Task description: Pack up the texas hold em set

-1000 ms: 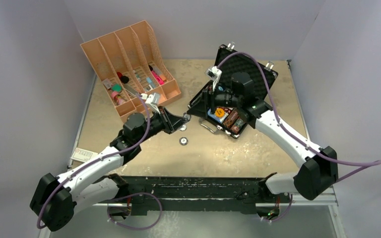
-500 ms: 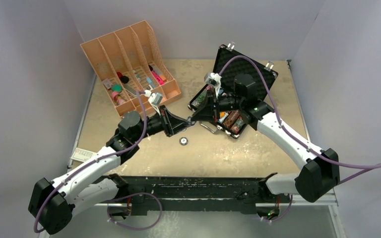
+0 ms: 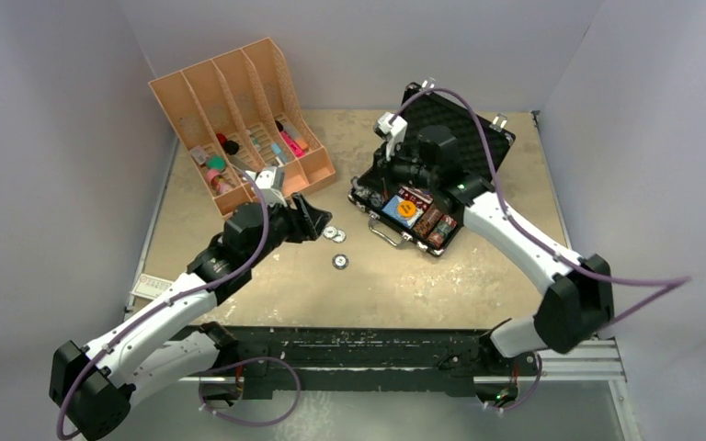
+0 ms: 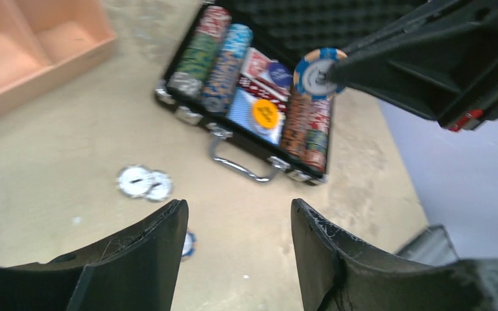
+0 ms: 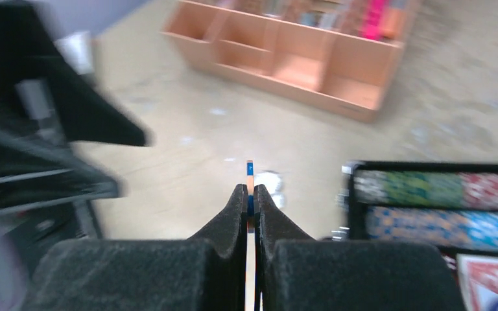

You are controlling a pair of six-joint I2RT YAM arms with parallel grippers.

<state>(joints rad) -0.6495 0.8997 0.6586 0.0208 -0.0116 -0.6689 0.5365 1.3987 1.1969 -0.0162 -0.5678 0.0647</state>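
Note:
The black briefcase [image 3: 420, 213] lies open at the right, foam lid [image 3: 467, 129] leaning back; rows of striped chips [image 4: 202, 55], card decks and a yellow button [image 4: 265, 113] sit inside. My right gripper [image 5: 249, 189] is shut on a blue-and-orange poker chip [image 4: 320, 72], held edge-on above the case's left end. My left gripper [image 4: 238, 210] stands open and empty over the table, left of the case. Two white chips [image 3: 334, 233] and another chip [image 3: 339, 262] lie loose on the table; in the left wrist view a blue-edged chip [image 4: 188, 243] peeks out behind my left finger.
The orange slotted desk organiser [image 3: 239, 119] stands at the back left with small items in its slots. A white card [image 3: 156, 287] lies at the table's left edge. Grey walls close in the table on three sides.
The two grippers met tip to tip half a second ago. Since then the left gripper has opened and drawn back left. The right gripper, now shut on the chip, has swung back over the case.

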